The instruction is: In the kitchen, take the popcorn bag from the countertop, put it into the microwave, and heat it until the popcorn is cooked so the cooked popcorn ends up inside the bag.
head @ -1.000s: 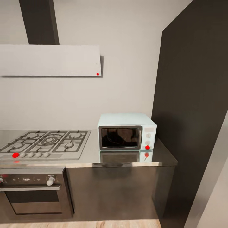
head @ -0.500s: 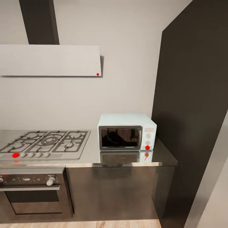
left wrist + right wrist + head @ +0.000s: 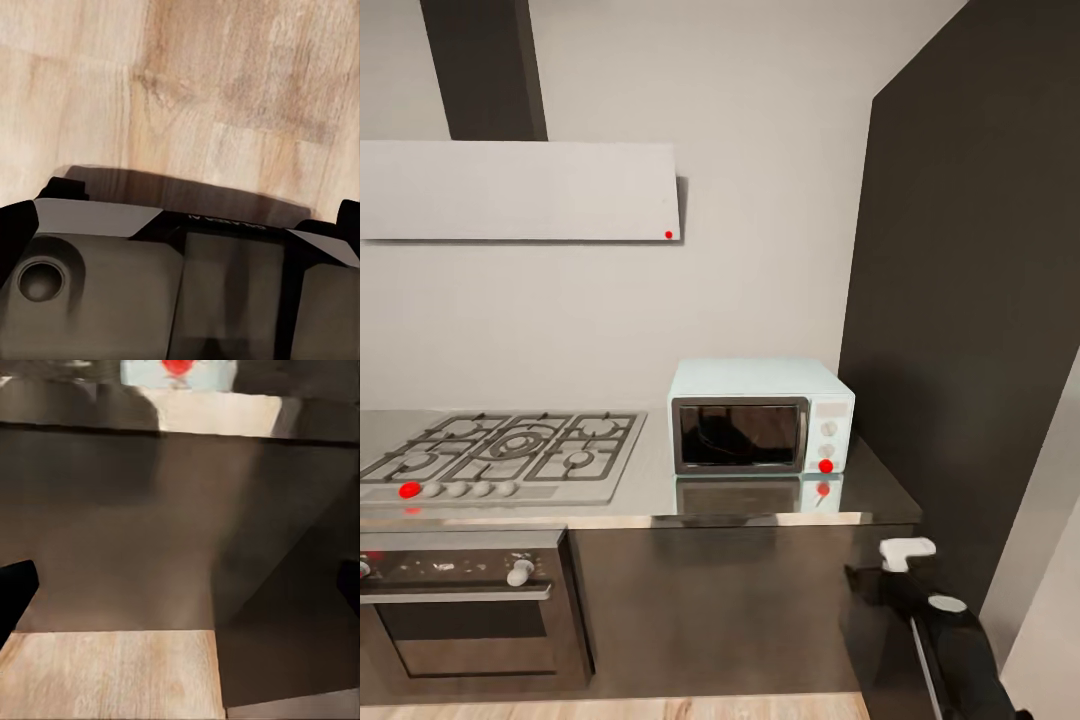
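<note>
The mint-blue microwave (image 3: 760, 418) stands at the right end of the grey countertop (image 3: 650, 492), its dark glass door closed and a red light (image 3: 826, 466) lit on its panel. The popcorn bag and popcorn are out of view. My right arm (image 3: 945, 640) reaches up at the lower right, below the counter's edge. The right gripper (image 3: 181, 589) is open with nothing between its fingers (image 3: 15, 592), facing the dark cabinet front, with the microwave's base (image 3: 178, 369) above. Over the wood floor, the left gripper (image 3: 180, 225) is open and holds nothing.
A gas hob (image 3: 510, 450) lies left of the microwave, with a black-fronted oven (image 3: 460, 610) under it and a hood (image 3: 520, 190) above. A tall dark cabinet (image 3: 970, 300) closes off the right. The left wrist view shows my own base (image 3: 150, 292).
My right arm has come up into the head view at the lower right. The kitchen and the camera have not shifted.
</note>
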